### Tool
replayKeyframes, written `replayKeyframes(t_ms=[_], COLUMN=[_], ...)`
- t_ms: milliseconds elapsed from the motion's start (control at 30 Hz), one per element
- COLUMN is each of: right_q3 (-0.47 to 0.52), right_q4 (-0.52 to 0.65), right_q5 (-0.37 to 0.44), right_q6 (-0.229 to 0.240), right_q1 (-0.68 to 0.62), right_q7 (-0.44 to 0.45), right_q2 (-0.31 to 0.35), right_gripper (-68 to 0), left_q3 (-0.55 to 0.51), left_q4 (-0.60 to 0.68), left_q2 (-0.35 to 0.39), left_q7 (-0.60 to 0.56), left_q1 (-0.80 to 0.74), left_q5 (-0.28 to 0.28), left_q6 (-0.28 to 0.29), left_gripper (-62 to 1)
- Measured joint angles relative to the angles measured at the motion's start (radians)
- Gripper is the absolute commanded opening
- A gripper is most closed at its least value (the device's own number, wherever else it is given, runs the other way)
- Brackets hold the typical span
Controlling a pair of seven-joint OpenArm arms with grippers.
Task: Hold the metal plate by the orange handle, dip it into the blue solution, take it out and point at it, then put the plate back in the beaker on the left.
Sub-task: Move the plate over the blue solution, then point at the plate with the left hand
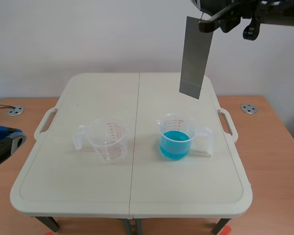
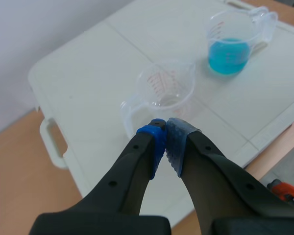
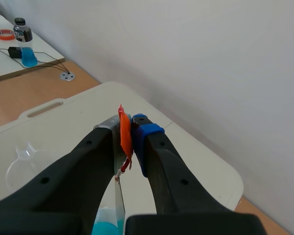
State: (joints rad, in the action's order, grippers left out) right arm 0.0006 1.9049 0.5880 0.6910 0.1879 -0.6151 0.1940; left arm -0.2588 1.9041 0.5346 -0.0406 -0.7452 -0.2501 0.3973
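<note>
Pale wall stands behind a white folding table [image 1: 78,191], on which two clear plastic measuring beakers sit side by side, well apart. The left beaker [image 1: 108,142] is empty; the right beaker [image 1: 172,120] holds the blue solution [image 1: 174,145].

The right gripper [image 3: 126,129] is raised high and clamped on the orange handle [image 3: 125,142], with the metal plate [image 1: 196,56] hanging from it, slightly tilted. The plate's lower edge is well above the solution and looks set toward the table's far side of it. The left gripper [image 2: 165,142] hangs low near the table's left edge, its blue pads [image 2: 154,142] pressed together on nothing, well to the left of the empty beaker.

The plate is out of both beakers, so the carry is in hand; whether it has been dipped yet cannot be told, as no wetness shows. If the dip is next, the right arm must bring the plate over the beaker's mouth and lower it straight, keeping its edge off the rim so the light beaker is not tipped.
</note>
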Motion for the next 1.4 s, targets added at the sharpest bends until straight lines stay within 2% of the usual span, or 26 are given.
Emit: replayKeyframes(t_ms=[67, 267, 400, 500, 900, 1000, 1167, 1400], right_q3=[-0.001, -0.002, -0.003, -0.003, -0.003, -0.003, -0.003, -0.003], right_q4=[0.000, 0.000, -0.004, -0.020, -0.058, -0.058, -0.058, -0.058], right_q5=[0.005, 0.004, 0.004, 0.004, 0.003, 0.004, 0.003, 0.003], right_q6=[0.012, 0.016, 0.016, 0.016, 0.017, 0.017, 0.017, 0.017], right_q1=[-0.015, -0.045, -0.045, -0.045, -0.045, -0.045, -0.045, -0.045], right_q7=[0.000, 0.001, 0.016, 0.020, 0.038, 0.041, 0.041, 0.041], right_q2=[0.000, 0.000, 0.000, 0.000, 0.000, 0.000, 0.000, 0.000], right_gripper=[-66.2, -66.2, -66.2, -66.2, -66.2, -66.2, -66.2, -66.2], left_q3=[0.034, 0.132, 0.203, 0.257, 0.482, 0.535, 0.612, 0.699], left_q4=[-0.002, -0.050, -0.106, -0.150, -0.343, -0.389, -0.460, -0.600], left_q2=[0.000, 0.000, 0.000, 0.000, 0.000, -0.003, -0.044, -0.139], left_q7=[0.001, 0.007, 0.032, 0.056, 0.056, 0.056, 0.056, 0.056], left_q1=[0.042, 0.176, 0.276, 0.353, 0.633, 0.700, 0.796, 0.925], left_q5=[0.022, 0.025, 0.075, 0.075, 0.074, 0.074, 0.076, 0.143], left_q6=[0.000, 0.000, 0.001, 0.023, 0.024, 0.063, 0.072, 0.087], left_gripper=[-59.0, -59.0, -59.0, -59.0, -59.0, -59.0, -59.0, -59.0])
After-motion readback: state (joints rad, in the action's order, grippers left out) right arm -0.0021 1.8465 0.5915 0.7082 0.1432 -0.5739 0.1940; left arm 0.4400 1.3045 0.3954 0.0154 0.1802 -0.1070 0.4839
